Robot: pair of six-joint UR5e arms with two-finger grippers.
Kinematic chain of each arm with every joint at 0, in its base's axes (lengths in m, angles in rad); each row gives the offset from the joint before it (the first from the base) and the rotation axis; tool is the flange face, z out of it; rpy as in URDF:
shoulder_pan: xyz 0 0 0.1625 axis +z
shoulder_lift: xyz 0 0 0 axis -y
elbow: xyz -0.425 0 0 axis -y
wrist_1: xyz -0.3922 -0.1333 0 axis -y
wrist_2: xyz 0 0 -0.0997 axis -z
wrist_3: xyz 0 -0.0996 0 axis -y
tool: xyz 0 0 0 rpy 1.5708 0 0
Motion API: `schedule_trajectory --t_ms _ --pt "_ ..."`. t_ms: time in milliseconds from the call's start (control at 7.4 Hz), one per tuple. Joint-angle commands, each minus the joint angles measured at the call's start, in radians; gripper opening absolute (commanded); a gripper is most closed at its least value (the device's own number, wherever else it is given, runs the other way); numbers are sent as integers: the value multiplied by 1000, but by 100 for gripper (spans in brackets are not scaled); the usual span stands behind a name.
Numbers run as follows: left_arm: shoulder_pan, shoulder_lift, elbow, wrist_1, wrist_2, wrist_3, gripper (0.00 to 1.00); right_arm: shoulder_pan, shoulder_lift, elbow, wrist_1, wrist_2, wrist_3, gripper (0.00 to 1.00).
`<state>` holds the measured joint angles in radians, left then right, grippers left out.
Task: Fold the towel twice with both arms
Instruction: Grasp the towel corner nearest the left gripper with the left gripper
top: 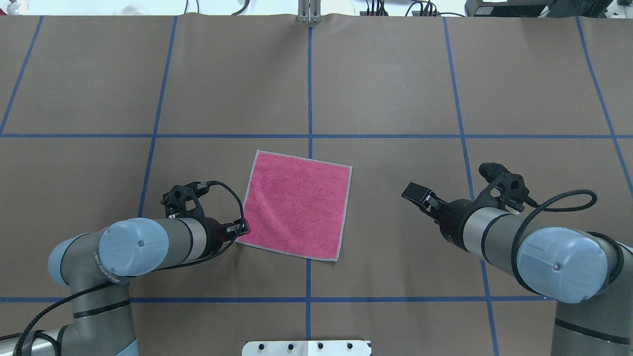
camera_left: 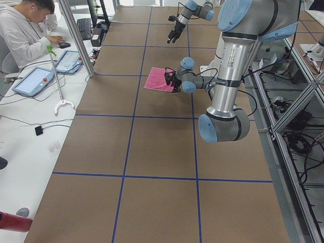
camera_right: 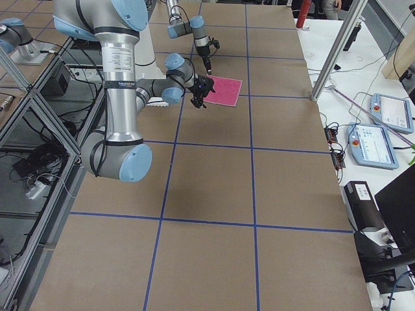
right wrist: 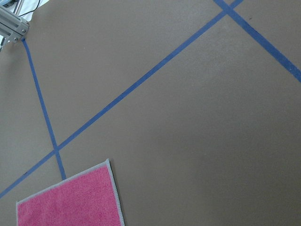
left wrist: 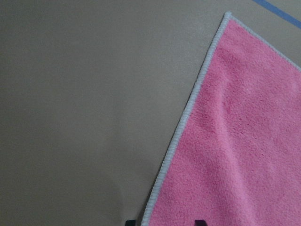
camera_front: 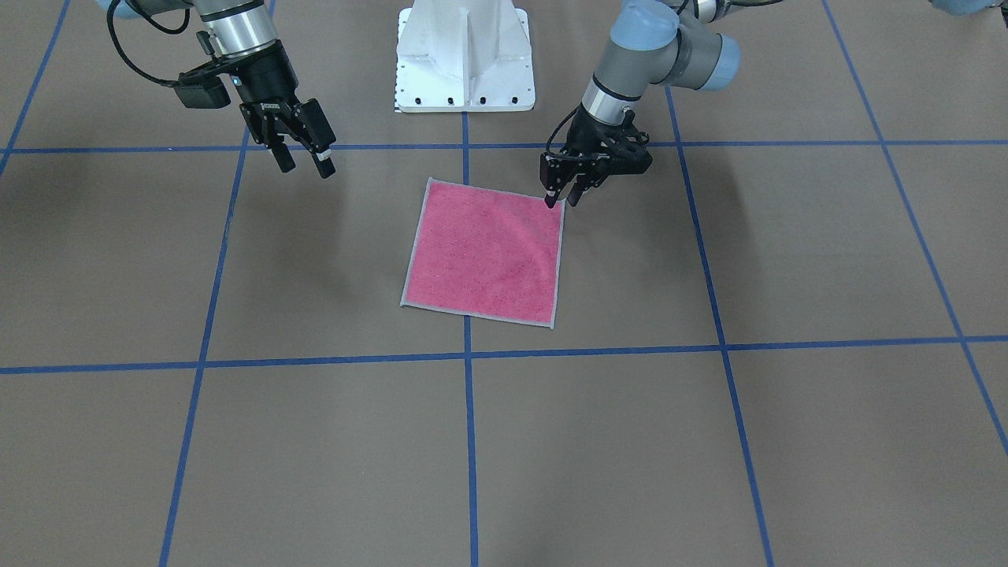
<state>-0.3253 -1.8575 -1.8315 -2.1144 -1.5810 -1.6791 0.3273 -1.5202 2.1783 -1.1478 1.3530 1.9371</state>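
From the front, the pink towel (camera_front: 484, 252) lies flat on the surface (camera_front: 709, 433), left hand (camera_front: 561, 200) parted over its corner, gripping nothing. Overhead, the right hand (top: 416, 193) hangs open and empty, well clear of the towel.

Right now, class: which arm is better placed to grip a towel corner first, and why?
Left. The left gripper sits at a corner of the towel, jaws open across its edge. The right gripper hangs open, well apart from the towel.
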Motion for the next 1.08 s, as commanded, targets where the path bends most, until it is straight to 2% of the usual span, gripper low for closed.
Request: schedule_trajectory --t_ms 0,135,676,946 --pt "2 -2 15 1 -1 2 52 -1 0 0 -1 0 -3 98" --pt "5 -6 24 1 1 1 52 1 0 0 0 0 -3 98" --pt "8 -11 34 1 1 1 29 0 0 2 0 0 -3 98" --pt "8 -3 23 1 -4 4 28 -1 0 2 0 0 -3 98"
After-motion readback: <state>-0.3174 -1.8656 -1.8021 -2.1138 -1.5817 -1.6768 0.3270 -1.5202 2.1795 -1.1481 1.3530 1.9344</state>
